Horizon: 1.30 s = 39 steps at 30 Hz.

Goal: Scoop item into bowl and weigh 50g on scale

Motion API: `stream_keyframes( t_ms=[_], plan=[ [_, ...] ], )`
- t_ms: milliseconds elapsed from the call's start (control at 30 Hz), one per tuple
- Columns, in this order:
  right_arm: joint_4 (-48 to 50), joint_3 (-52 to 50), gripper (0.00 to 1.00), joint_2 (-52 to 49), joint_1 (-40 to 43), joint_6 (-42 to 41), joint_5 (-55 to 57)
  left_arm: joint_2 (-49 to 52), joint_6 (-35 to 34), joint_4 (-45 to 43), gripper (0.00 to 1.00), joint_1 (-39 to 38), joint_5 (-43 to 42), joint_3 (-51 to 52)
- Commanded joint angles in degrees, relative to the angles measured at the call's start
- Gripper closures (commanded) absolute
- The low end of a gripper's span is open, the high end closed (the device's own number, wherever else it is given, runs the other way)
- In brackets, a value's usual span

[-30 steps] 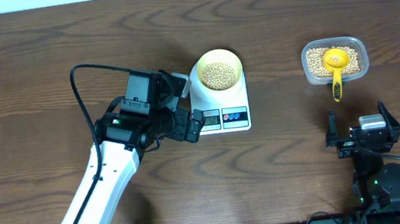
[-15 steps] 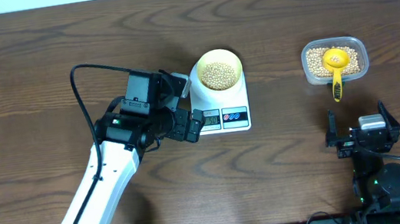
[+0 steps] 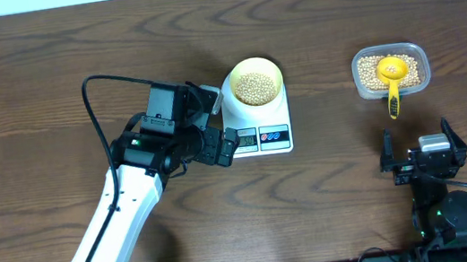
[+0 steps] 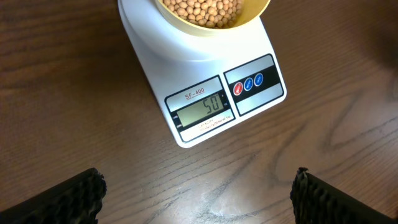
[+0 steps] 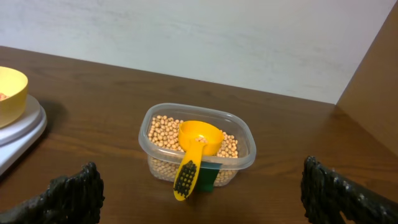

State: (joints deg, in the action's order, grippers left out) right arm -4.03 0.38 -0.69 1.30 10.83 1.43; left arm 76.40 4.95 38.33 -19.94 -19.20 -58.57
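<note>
A pale-yellow round bowl (image 3: 253, 60) of tan beans (image 3: 255, 86) sits on a flat white digital scale (image 4: 155, 68) reading 50; left gripper (image 4: 199, 202) and right gripper (image 5: 205, 202) spread wide, empty.

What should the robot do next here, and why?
Probably just draw the left gripper back from the scale: its display reads 50, the bowl of beans sits on it, and the scoop lies in the tub, so no more scooping seems needed.

Left tool (image 4: 198, 194) hangs nose-down, jaws spread wide, its arm (image 3: 122, 209) stretched out behind it. The right tool (image 3: 417, 141) points level, jaws equally wide apart.
</note>
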Motion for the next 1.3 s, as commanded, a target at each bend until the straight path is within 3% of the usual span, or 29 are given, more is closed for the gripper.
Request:
stream_keyframes(
  t_ms=[0,433,733,1067,1267],
  plan=[
    [-0.26,-0.07,0.01,0.31,-0.39,0.37,-0.5,0.44,0.81,-0.04,0.03,-0.02,-0.24,-0.37],
    [-0.26,-0.07,0.01,0.31,-0.39,0.37,-0.5,0.44,0.37,2.08,0.03,-0.02,-0.24,-0.37],
    [-0.26,-0.07,0.01,0.31,-0.39,0.37,-0.5,-0.11,0.39,-7.91,0.02,0.04,0.92,-0.37],
    [-0.26,-0.07,0.01,0.31,-0.39,0.39,-0.5,-5.88,0.31,-17.09,0.02,0.68,20.81,-0.37],
    [-0.26,-0.07,0.01,0.31,-0.39,0.37,-0.5,-8.9,-4.68,-21.59,0.02,4.24,23.1,-0.37]
  ],
)
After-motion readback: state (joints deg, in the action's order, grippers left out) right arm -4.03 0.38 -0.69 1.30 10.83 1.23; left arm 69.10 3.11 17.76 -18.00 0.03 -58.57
